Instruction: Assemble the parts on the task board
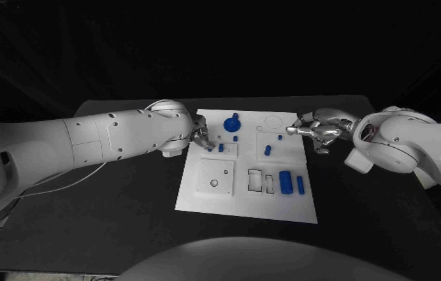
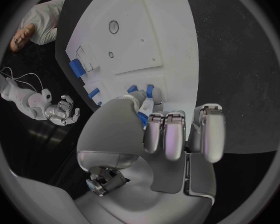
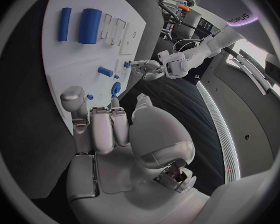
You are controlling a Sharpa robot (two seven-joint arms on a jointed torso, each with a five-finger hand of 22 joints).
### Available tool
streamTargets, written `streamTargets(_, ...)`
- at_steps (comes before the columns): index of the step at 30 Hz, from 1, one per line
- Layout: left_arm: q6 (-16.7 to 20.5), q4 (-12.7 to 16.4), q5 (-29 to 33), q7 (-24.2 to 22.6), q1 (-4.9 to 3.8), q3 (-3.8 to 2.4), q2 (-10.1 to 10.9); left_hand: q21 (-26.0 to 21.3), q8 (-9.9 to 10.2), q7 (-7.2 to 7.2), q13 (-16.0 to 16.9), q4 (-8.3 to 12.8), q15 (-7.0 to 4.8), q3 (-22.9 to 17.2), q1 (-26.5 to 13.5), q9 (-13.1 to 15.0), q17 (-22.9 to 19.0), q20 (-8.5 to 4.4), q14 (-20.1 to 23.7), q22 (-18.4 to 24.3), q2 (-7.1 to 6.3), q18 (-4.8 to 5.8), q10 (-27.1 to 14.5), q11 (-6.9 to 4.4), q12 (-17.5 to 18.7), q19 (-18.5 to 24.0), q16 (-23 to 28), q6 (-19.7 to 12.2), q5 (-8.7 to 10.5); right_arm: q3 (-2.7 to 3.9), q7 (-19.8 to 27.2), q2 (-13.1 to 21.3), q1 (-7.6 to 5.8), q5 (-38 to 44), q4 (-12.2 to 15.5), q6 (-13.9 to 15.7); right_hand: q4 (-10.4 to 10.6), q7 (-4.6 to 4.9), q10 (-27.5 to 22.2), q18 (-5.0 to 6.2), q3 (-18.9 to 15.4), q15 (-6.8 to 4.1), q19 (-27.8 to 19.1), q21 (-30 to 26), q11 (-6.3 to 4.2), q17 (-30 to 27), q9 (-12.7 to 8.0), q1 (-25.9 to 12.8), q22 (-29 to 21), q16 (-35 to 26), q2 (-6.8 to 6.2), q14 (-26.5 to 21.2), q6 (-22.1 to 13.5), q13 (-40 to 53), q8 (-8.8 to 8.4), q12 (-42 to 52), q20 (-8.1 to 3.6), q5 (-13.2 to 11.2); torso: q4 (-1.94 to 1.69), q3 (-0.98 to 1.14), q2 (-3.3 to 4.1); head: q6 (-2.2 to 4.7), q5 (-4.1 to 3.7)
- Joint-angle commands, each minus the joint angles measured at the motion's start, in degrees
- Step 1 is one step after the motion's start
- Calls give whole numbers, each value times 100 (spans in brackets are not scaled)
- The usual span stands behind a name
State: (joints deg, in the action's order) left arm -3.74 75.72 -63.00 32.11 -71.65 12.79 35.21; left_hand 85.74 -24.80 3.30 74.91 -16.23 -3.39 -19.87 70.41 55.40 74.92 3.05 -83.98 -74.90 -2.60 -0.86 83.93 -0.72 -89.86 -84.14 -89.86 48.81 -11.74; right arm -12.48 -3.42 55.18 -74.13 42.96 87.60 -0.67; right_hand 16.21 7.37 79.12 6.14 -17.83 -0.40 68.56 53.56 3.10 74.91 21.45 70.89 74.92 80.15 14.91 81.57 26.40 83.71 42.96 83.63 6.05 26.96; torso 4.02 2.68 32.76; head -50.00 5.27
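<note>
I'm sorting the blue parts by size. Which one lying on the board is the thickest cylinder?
The wide blue cylinder near the board's front right; the thin blue rod beside it is much slimmer.

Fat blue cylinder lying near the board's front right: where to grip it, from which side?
Judging by its pose, take the fat blue cylinder across its round middle, from straight above. It lies flat on the task board, long axis running front to back, so fingers should close on its left and right flanks. The thin blue cylinder lies close on its right, leaving little room there.
</note>
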Motion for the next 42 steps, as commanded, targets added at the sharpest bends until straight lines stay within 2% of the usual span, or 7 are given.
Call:
streamTargets(1, -92, -5, -17, 2, 8, 2, -15, -44, 176, 93, 1509, -28, 62, 193, -264, -136, 1508, 50, -602, -1217, 4, -56, 607, 69, -14, -224, -14, -40, 204, -1, 29, -3, 8, -4, -6, -73, 3, 7, -9, 120, 31, 10, -45, -38, -48, 440, -9, 42, 517, -21, 4, -43, 36, -416, -25, -22, 10, 33, 1, -1, 2, 0, -4)
streamTargets(21, 541, 51, -180, -97, 3, -17, 228, -22, 702, 225, 1509, -53, 156, 1312, -1197, -580, 1508, 144, -602, -1256, -136, -47, 607, 187, -14, -268, -14, -107, 892, -1, 46, 50, 17, -18, 3, -33, -12, 9, -19, 124, 43, 12, -62, -70, -47, 431, -11, 69, 512, -29, -8, -53, 43, -423, -33, -27, 12, 45, -6, -1, 7, 0, -63)
streamTargets(28, 1533, 282, -12, -1406, -190, -109, 564, -102, 884, 360, 1509, -34, 240, 1588, -1092, -598, 1508, 212, -602, -1223, -149, -64, 607, 293, -14, -211, -14, -679, 746, -1, 76, 140, 17, -14, 88, 19, -12, 11, -14, 124, 41, 12, -62, -71, -46, 436, -11, 70, 512, -24, -15, -50, 46, -418, -33, -24, 12, 44, -12, 6, 17, 0, -101)
streamTargets(32, 2477, 367, 623, -3240, -316, -133, 676, -481, 1147, 360, 451, 99, 302, 1597, -118, -763, 1508, 267, -602, -1071, -47, -163, -1138, 314, 1194, 142, -14, -2024, -59, -1, 92, 208, 17, -12, 154, 42, -8, 12, -4, 122, 36, 12, -56, -62, -44, 443, -10, 67, 515, -17, -25, -43, 55, -409, -32, -18, 13, 40, -20, 11, 14, 0, -125)
streamTargets(35, 3062, 395, 623, -4127, -362, -141, 674, -446, 998, 343, -1322, 146, 336, 1400, 695, -854, 1508, 300, -602, -1111, -6, -155, -4013, 360, 3569, 134, -14, -2167, -448, -1, 112, 246, 17, -10, 193, 56, -6, 13, -1, 122, 34, 12, -53, -59, -44, 445, -9, 66, 516, -15, -28, -42, 59, -406, -31, -16, 13, 39, -22, 11, 31, 0, -125)
streamTargets(40, 3096, 256, -997, -4107, -384, -102, 479, 131, 707, 261, 1141, 356, 207, 1044, 1564, -1277, 1508, 235, -602, -1382, -29, 0, 174, 202, 353, -346, -14, -1207, 414, -1, 131, 271, 17, -9, 214, 48, -4, 13, 6, 119, 32, 13, -45, -47, -44, 452, -9, 64, 520, -7, -32, -35, 63, -399, -31, -11, 13, 37, -26, 1, 46, 0, -141)
streamTargets(42, 2907, 164, -1836, -3941, -357, -80, 349, 333, 831, 200, 1509, 245, 175, 991, 1609, -1716, 1508, 151, -602, -1471, -131, 58, 607, 124, -14, -512, -14, -699, 387, 0, 136, 270, 17, -9, 211, 41, -3, 13, 8, 119, 32, 13, -45, -47, -44, 452, -9, 64, 520, -7, -33, -35, 64, -398, -32, -11, 13, 36, -23, -4, 59, 0, -142)
